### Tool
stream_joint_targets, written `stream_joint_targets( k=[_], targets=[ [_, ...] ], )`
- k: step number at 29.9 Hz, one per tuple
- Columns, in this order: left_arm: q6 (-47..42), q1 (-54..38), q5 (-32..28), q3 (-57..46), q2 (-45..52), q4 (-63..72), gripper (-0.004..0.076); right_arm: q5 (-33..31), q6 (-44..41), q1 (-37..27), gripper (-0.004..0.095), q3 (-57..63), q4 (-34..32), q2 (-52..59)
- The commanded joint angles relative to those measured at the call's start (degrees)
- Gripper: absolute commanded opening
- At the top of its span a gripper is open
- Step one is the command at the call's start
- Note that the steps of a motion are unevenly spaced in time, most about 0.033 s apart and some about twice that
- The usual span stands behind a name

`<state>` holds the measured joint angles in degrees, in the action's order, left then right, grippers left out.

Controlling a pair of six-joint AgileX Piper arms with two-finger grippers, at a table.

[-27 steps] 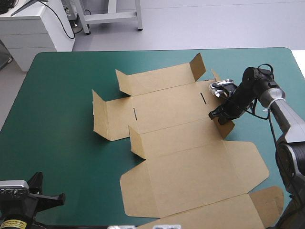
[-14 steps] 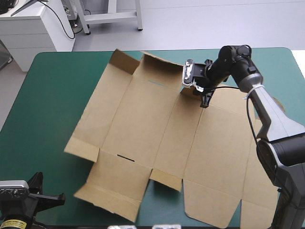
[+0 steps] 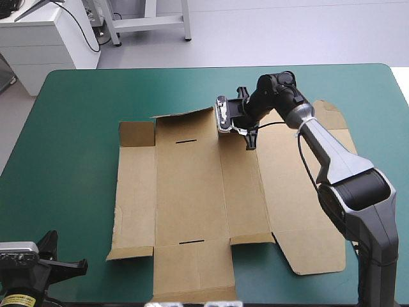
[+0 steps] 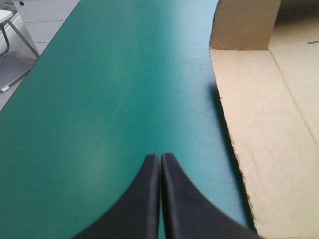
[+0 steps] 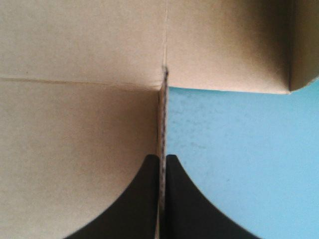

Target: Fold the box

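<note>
High view, box (image 3: 192, 192) spread, long axis left-right

- We see the box (image 3: 192, 192) as plain brown board with no print, marked only by two short dark slits (image 3: 186, 140).
- Its creases (image 5: 75, 80) show as thin, darker brown lines.
- Between the black fingers (image 5: 139, 199) of the right gripper (image 5: 163, 157) we see the board's cut edge, pale grey and finely speckled.
- Ahead of the left gripper (image 4: 160, 157), whose fingers (image 4: 139, 209) are black too, we see the table cover (image 4: 99, 99), a plain teal-green.
- Beside those fingers we see lighter brown board with a dark shadow along its rim.
</note>
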<state>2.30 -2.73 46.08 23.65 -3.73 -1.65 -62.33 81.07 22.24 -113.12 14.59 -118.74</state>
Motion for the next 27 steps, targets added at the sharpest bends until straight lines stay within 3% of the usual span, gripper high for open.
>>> stream_joint_targets(
  k=[1,10,27],
  targets=[
    [-0.09,0.28,-4.11,1.87,-1.12,0.32,-0.0008,6.77,-4.09,0.67,-0.0021,-2.10,2.18,2.61],
    [-0.09,0.28,-4.11,1.87,-1.12,0.32,-0.0008,10.43,-12.74,1.26,-0.0021,-2.10,3.08,1.57],
    [-0.09,0.28,-4.11,1.87,-1.12,0.32,-0.0008,6.92,-9.40,1.41,-0.0019,-2.10,6.07,1.57]
  ],
)
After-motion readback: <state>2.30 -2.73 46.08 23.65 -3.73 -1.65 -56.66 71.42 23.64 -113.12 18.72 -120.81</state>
